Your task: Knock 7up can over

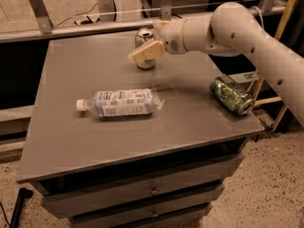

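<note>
Clearly the 7up can (144, 35) stands upright toward 12 o'clock on the tabletop (71, 70), near the far edge, so the knock is not yet done. The end effector (145, 52) sits across the front of the can's body at mid height, reaching in from 3 o'clock, with its tip just past the can's 9 o'clock side. That height and sideways reach seem chosen so a sweep would tip the can rather than slide it. The end effector is spread.

A clear bottle (121, 103) lies on its side near the middle, cap toward 9 o'clock, well apart from the can. A green can (232, 95) lies on its side at 3 o'clock by the right edge.

The bottle's white-blue label carries print, but none can be read. No brand shows on either can.
</note>
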